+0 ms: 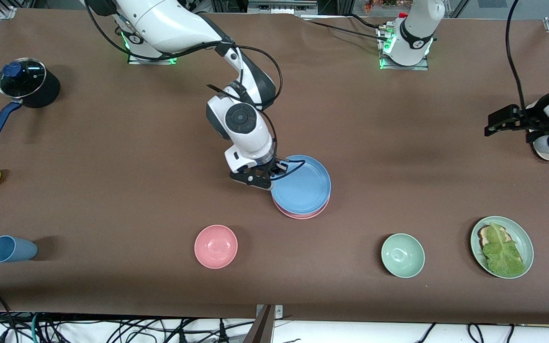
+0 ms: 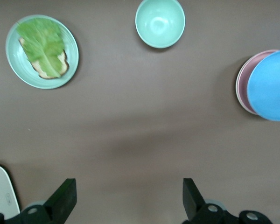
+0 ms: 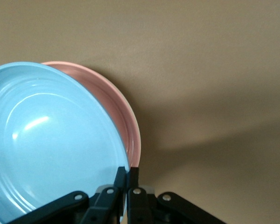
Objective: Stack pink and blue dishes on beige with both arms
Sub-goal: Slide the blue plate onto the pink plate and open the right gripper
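Right gripper (image 3: 126, 179) pinches blue plate (image 3: 51, 140) rim (tilted).

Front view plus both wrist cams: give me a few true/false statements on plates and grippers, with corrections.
1. The right gripper is shut on the rim of the blue plate. True.
2. The blue plate sits over the pink plate. True.
3. The left gripper holds the green bowl. False: it is open, holding nothing, moving high over the left arm's end of the table.
4. The lettuce lies in the pink bowl. False: it lies on the pale green plate.
5. A beige plate shows under the stack. False: none is visible there.
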Motion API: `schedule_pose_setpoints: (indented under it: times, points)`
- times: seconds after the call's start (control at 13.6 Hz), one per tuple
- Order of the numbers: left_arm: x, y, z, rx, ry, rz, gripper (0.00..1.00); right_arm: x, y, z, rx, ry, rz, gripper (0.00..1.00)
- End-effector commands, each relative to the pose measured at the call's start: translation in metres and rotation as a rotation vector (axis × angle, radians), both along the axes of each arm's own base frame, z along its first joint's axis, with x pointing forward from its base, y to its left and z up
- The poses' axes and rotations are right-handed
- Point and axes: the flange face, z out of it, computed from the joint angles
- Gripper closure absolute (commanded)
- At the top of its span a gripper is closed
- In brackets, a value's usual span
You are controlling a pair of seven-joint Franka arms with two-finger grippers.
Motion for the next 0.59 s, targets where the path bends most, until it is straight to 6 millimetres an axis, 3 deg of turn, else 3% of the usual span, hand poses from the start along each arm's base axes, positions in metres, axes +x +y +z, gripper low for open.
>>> schedule_pose_setpoints:
  times: [0.0, 0.15, 0.37, 0.44, 0.52]
  points:
    - [-0.004, 0.002, 0.014, 0.022, -0.014, -0.007, 0.00, 0.008, 0.009, -0.011, 0.011, -0.015, -0.025, 1.00]
    - [-0.014, -0.006, 0.035, 0.020, -0.048, -0.016, 0.00, 0.011, 0.008, -0.022, 0.017, -0.023, -0.030, 1.00]
    - [-0.021, -0.014, 0.044, -0.010, -0.049, 0.079, 0.00, 0.013, 0.008, -0.027, 0.021, -0.029, -0.031, 1.00]
    - [-0.023, -0.013, 0.044, -0.009, -0.040, 0.083, 0.00, 0.015, 0.005, -0.027, 0.018, -0.032, -0.031, 0.94]
    - [-0.026, -0.012, 0.046, -0.008, -0.035, 0.084, 0.00, 0.018, 0.002, -0.027, 0.012, -0.037, -0.027, 0.80]
